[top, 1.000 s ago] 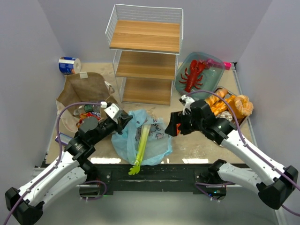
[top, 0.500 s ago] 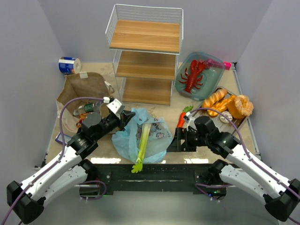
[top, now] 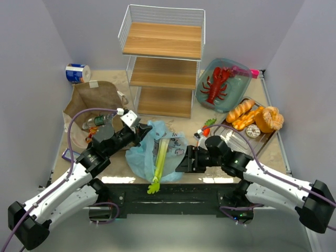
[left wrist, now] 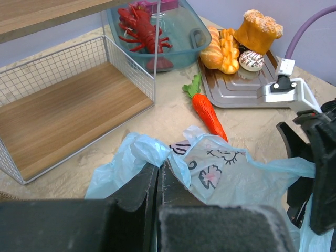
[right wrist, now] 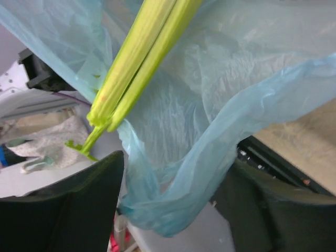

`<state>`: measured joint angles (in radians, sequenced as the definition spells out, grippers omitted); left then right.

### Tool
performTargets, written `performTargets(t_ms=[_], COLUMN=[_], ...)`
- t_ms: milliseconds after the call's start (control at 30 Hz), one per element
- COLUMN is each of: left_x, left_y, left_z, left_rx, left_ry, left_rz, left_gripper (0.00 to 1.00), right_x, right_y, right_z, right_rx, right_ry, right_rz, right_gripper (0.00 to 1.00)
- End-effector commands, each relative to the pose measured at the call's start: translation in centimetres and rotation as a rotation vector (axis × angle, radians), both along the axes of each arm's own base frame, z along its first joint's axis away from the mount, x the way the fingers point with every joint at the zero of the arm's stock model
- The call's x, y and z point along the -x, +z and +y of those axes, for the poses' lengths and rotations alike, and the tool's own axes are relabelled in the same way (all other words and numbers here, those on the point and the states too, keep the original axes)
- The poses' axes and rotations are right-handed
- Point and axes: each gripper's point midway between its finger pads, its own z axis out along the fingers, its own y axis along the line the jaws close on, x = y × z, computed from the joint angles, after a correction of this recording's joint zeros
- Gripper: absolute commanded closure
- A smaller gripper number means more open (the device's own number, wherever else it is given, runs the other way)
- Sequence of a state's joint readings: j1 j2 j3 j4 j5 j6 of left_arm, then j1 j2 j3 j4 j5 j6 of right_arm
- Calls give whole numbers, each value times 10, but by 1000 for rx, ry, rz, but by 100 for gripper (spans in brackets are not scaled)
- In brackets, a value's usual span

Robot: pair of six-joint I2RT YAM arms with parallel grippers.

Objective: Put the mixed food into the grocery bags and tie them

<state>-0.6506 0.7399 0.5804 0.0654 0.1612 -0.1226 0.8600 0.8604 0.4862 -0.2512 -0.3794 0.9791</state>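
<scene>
With the left tool [left wrist: 158,170] pinched shut on the far rim of the plastic bag [top: 178,150] and the right tool [right wrist: 168,199] gaping around the near fold, close the right only on a thick gather of film, clear of the celery [top: 160,158] lying in the bag mid-table, tip poking out nearward. Then draw both rims together gently to spare the thin plastic. Underneath, a sandy-looking table [left wrist: 157,118], crowded; behind, a wire shelf rack [top: 163,63]; plain grey walls close on three sides.
</scene>
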Motion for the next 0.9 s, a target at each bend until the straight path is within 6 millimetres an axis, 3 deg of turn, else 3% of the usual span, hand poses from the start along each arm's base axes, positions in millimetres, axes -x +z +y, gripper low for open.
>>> performTargets(t_ms=[0, 33, 67, 100, 133, 167, 233, 267, 333, 433, 467, 500, 567, 600, 667, 700, 733, 800, 833, 867], left_x=[-2, -4, -7, -13, -12, -11, -10, -3, 4, 7, 6, -1, -10, -19, -28, -24, -21, -10, -5, 3], left_y=[36, 50, 63, 74, 129, 144, 178, 211, 230, 221, 209, 179, 141, 108, 85, 114, 124, 165, 182, 190], left_z=[-4, -4, -1, 0, 4, 6, 9, 15, 18, 16, 14, 11, 6, 2, -4, -8, -10, -7, -4, 3], left_rx=[72, 83, 65, 52, 86, 77, 86, 123, 164, 185, 175, 144, 107, 58, -11, 15, 21, 86, 135, 160], left_ry=[-4, -1, 10, 33, 44, 47, 60, 61, 58, 47, 45, 52, 62, 72, 62, 32, 14, -7, -6, 1], left_rz=[-84, -109, -145, -159, -253, -259, -290, -331, -338, -287, -265, -213, -156, -102, -41, -73, -73, -141, -172, -194], left_gripper=[100, 100, 100, 100, 100, 100, 100, 100, 100, 100, 100, 100, 100, 100, 100, 100, 100, 100, 100, 100], right_x=[-32, -32, -51, -58, -59, -75, -80, -80, -81, -83, -87, -90, -95, -100, -97, -94, -89, -82, -80, -79], right_y=[37, 34, 81, 100, 106, 168, 210, 250, 276, 272, 251, 236, 198, 182, 204, 218, 255, 290, 301, 296], right_z=[23, 18, 22, 19, 5, 6, -5, -8, -9, -8, -5, -1, 4, 10, 14, 16, 19, 13, 3, 0], right_rx=[-93, -27, -43, -8, 101, 65, 81, 19, -24, -21, 13, 40, 130, 182, 179, 150, 61, -41, -91, -103], right_ry=[-64, -37, -69, -69, -40, -83, -96, -118, -131, -131, -119, -105, -60, -31, 18, 30, 26, -20, -72, -91], right_rz=[-128, -157, -264, -321, -373, -490, -589, -656, -714, -730, -712, -697, -650, -614, -633, -648, -706, -764, -809, -808], right_gripper=[68, 81, 92, 100, 100, 100, 100, 100, 100, 100, 100, 100, 100, 100, 100, 100, 100, 100, 100, 98])
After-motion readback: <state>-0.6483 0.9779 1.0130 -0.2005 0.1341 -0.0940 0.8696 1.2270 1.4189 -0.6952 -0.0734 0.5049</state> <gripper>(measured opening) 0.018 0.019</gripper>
